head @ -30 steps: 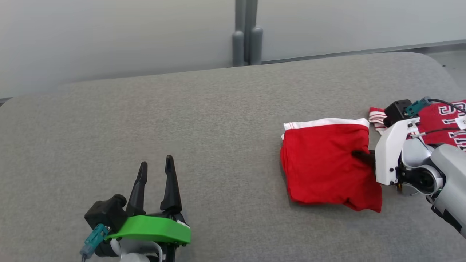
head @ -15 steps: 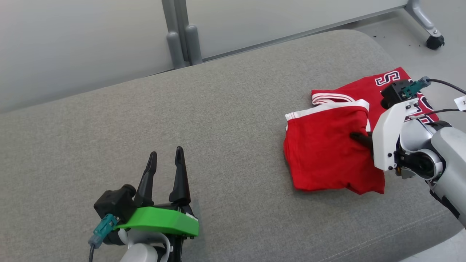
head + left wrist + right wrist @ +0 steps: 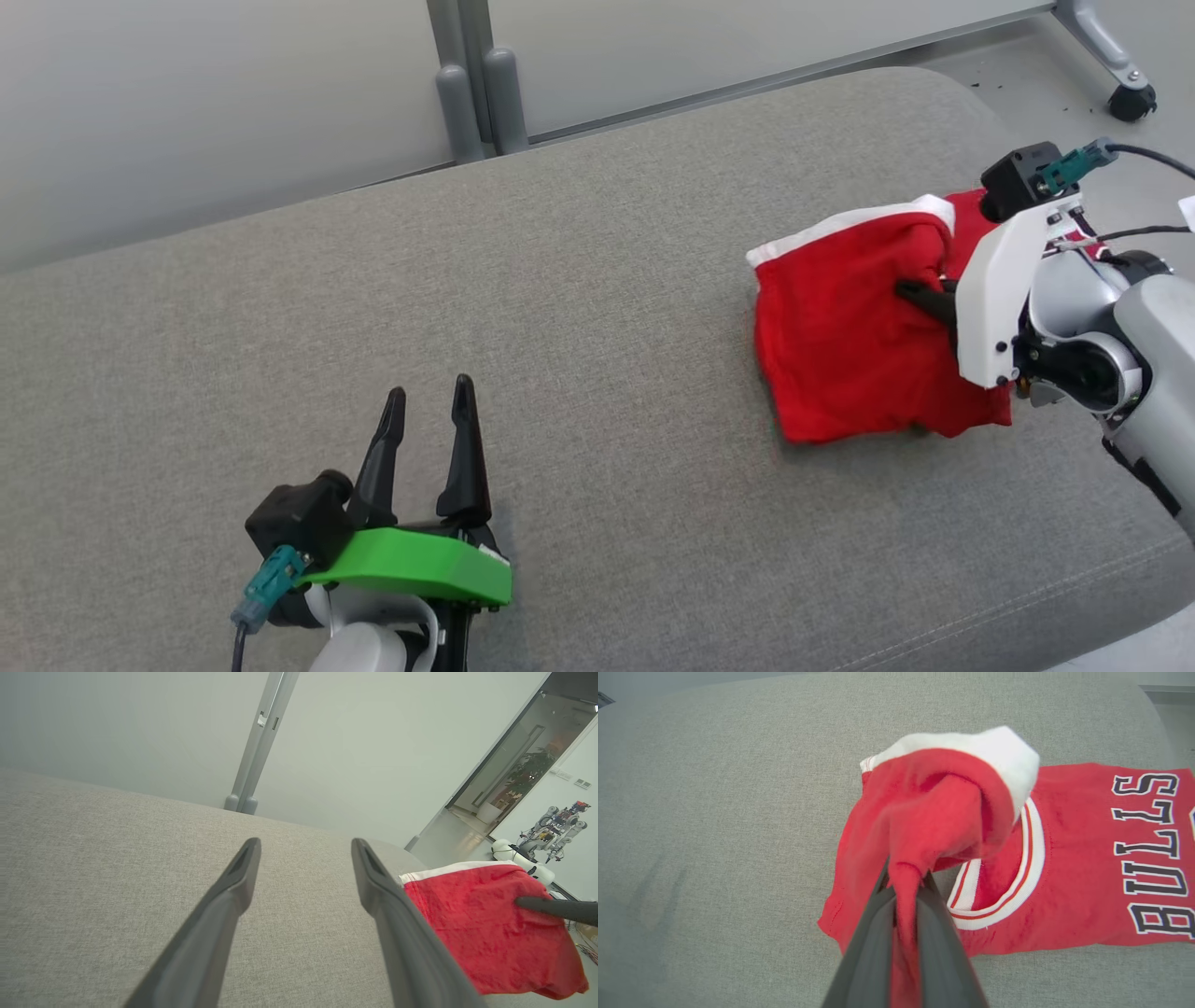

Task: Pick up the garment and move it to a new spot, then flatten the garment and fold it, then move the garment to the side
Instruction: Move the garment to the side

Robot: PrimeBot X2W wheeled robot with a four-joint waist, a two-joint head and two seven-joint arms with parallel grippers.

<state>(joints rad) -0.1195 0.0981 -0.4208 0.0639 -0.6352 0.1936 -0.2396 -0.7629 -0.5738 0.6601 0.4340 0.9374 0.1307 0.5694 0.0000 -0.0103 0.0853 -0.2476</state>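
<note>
Right wrist view: jaws pinch 1 garment (image 3: 934, 812) near 1 jersey (image 3: 1083, 886).

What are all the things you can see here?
garment: one, red with white band, right side of the cushion, over the jersey
jersey: one, red with dark letters, flat on the cushion
cushion: one, grey, under everything
screen: one, pale grey, behind the cushion
wheel: one, black, on the floor, far right
left gripper: one, dark fingers, open, empty, near left
right gripper: one, dark fingers, shut on the garment
</note>
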